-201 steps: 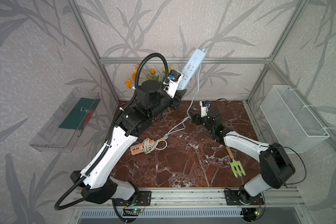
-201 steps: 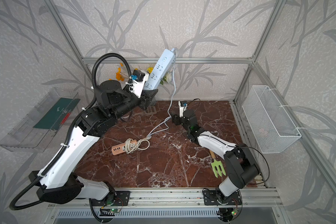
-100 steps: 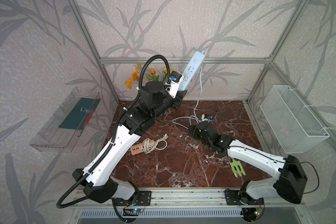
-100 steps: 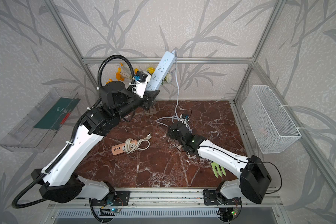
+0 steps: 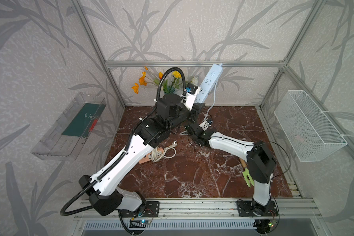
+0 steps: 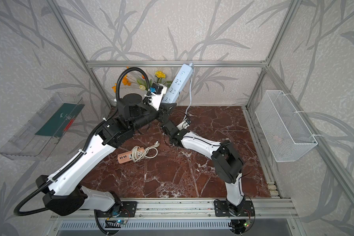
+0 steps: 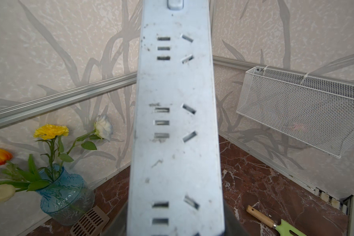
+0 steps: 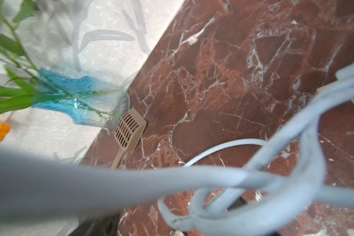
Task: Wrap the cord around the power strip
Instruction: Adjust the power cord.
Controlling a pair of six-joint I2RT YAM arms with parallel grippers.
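Power strip (image 5: 209,81) stands raised by the back wall (image 5: 243,87), clamped low in the left pincer (image 5: 200,104), likely so its cord (image 5: 214,96) hangs free for winding, while the right pincer (image 5: 190,126) hovers among slack loops above the tabletop (image 5: 192,173), its grip impossible to tell.

A: Back corner?
B: Blue glass vase (image 7: 65,196) of flowers; beige slotted scoop (image 7: 90,221) lying just beside it.
A: Elsewhere?
B: Green garden fork (image 5: 246,177) on the marble (image 5: 192,173); white wire basket (image 5: 307,126) wall-hung; clear tray (image 5: 55,141) opposite.

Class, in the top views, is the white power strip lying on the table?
No, the white power strip hangs tilted in the air, its lower end in the left end effector.
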